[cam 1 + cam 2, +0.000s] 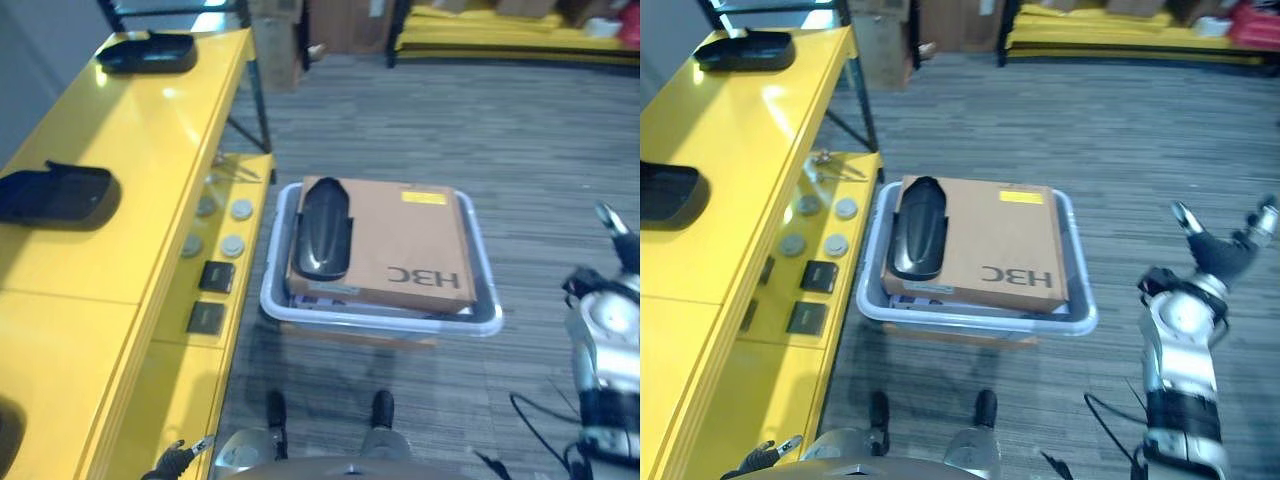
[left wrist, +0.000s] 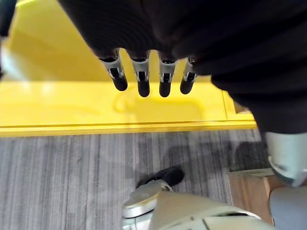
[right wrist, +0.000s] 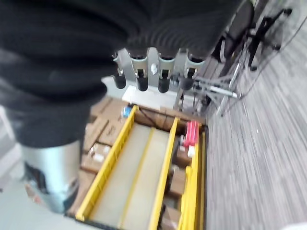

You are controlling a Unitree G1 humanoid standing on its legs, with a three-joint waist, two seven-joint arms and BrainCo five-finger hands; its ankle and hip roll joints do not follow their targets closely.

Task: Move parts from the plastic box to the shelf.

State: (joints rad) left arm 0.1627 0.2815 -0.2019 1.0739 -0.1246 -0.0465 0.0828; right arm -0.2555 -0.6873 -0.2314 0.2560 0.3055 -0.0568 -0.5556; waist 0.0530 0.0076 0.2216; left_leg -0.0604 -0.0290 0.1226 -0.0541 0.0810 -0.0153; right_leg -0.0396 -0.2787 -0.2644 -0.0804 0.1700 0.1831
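A pale, translucent plastic box [image 1: 1080, 300] with rounded corners sits on a cardboard box on grey striped carpet [image 1: 1060, 120], directly in front of the robot. A flat brown cardboard box [image 1: 1005, 240] covers most of its top, and on the cardboard's left portion lies a glossy black part [image 1: 917, 228], a smooth elongated shell with a rounded far end. Its long axis runs away from the robot, roughly parallel to the shelf edge. The right hand [image 1: 1218, 245] is raised well to the right of the box and apart from it, with bare carpet between them; its dark-tipped fingers [image 3: 162, 79] hang straight in a row, relaxed and holding nothing. The left hand [image 2: 144, 72] shows its fingers likewise straight and empty, hovering beside the glossy yellow shelf [image 1: 120, 180] that runs along the left of the box. On the shelf's smooth top surface rest three more black parts, one [image 1: 55, 195] near the robot, one farther along with its long axis across the shelf, and another [image 1: 148, 52] at the far end, well apart, leaving open yellow surface between them. A lower shelf level beside the box holds small grey discs [image 1: 232, 228] and four dark square pieces [image 1: 212, 296], just left of the box's rim. Beyond the box the carpet stretches open toward a second yellow rack [image 1: 520, 35] in the distance.
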